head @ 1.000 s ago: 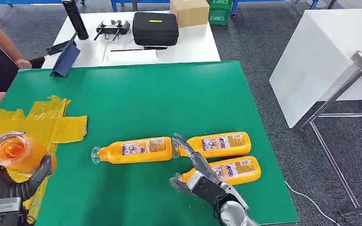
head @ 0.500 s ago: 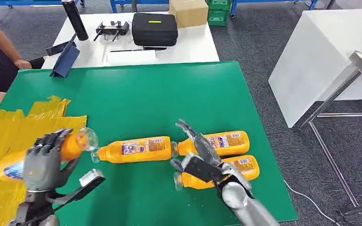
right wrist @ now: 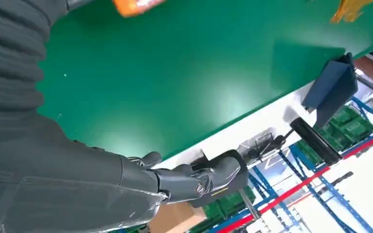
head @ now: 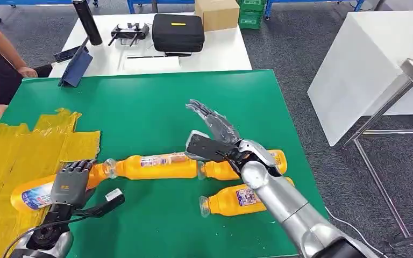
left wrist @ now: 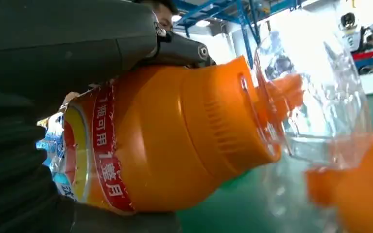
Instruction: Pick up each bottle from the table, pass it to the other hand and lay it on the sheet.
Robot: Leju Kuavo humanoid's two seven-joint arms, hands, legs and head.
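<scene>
My left hand (head: 69, 186) grips an orange bottle (head: 31, 195) near its neck; the bottle lies low, its base over the yellow sheet (head: 21, 145) and its clear cap toward the table's middle. The left wrist view shows this bottle (left wrist: 175, 141) close up in my hand. My right hand (head: 209, 134) hovers open, fingers spread, above the green table (head: 150, 107). Three more orange bottles lie on the green: one (head: 156, 166) in the middle, one (head: 223, 170) partly hidden behind my right arm, one (head: 236, 201) nearest me. In the right wrist view my right hand's fingers (right wrist: 199, 177) hold nothing.
A person's arm (head: 0, 59) is at the table's far left corner. Behind stands a white table with a black case (head: 177, 32), a cardboard box (head: 215, 12), a black flask (head: 86, 21) and a blue stand (head: 75, 67). A white table (head: 365, 64) stands to the right.
My left hand has tipped the bottle over and brought it down onto the sheet's edge. My right hand has moved farther over the table, open.
</scene>
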